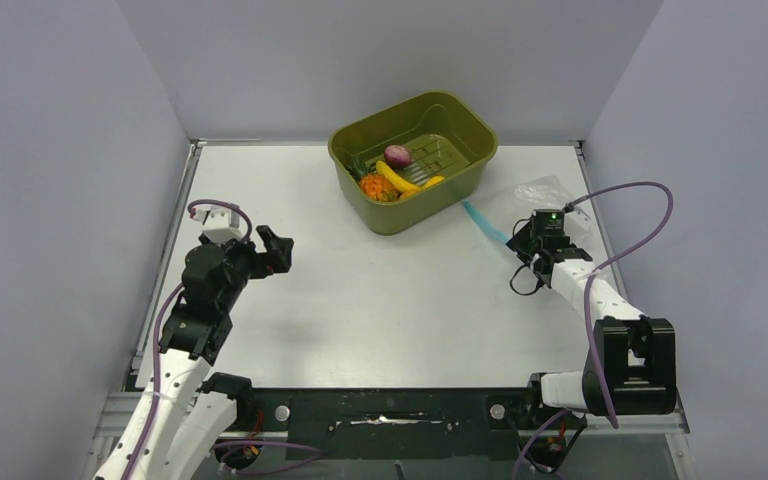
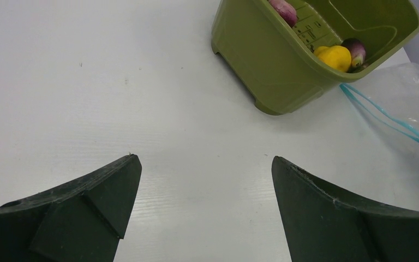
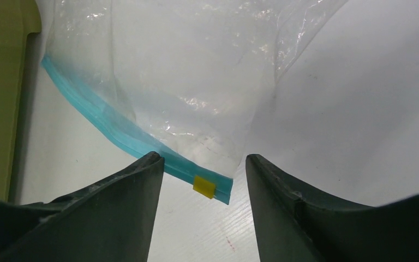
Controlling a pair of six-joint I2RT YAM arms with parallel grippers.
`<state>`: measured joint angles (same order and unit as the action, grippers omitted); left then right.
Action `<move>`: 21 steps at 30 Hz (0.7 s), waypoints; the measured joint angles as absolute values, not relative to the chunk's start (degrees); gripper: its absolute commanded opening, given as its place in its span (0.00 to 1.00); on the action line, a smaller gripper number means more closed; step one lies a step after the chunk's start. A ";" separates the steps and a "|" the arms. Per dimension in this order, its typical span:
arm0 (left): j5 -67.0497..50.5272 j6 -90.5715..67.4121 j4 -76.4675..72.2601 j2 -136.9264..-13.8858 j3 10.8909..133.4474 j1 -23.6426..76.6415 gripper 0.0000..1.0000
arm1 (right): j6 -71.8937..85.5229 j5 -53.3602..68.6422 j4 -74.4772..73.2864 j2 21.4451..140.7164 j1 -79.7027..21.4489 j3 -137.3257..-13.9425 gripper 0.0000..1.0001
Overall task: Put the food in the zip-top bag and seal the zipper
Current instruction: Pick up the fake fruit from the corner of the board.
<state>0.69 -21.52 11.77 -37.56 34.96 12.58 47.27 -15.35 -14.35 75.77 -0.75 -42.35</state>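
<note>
Altogether at least five foods, one basin, one bag; left gripper wide, right gripper ajar.

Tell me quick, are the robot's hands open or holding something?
Left gripper: open, holding nothing.
Right gripper: open, straddling the zipper end of the zip-top bag, not gripping it.

- 1 olive-green basin
- at least 5 toy foods (all inside it): banana, orange fruit, two purple pieces, yellow-orange piece
- 1 zip-top bag
</note>
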 measured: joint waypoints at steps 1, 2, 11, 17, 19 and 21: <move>0.67 -21.43 11.77 -37.54 34.96 12.62 0.91 | 47.42 -15.33 -14.04 75.81 -0.75 -42.13 0.49; 0.67 -21.34 11.77 -37.54 34.96 12.67 0.91 | 47.48 -15.33 -13.80 75.81 -0.73 -41.98 0.46; 0.86 -20.71 11.81 -37.50 34.30 12.67 0.91 | 46.83 -14.68 -11.38 75.48 -0.73 -40.45 0.13; 1.58 -20.53 11.79 -37.50 34.30 12.67 0.88 | 45.45 -14.59 -11.25 72.77 -0.73 -39.44 0.04; 1.56 -20.47 11.79 -37.50 34.30 12.67 0.87 | 44.99 -14.66 -11.29 71.37 -0.73 -39.44 0.00; 1.45 -20.38 11.75 -37.50 34.26 12.67 0.86 | 44.36 -14.85 -11.73 69.63 -0.73 -39.46 0.00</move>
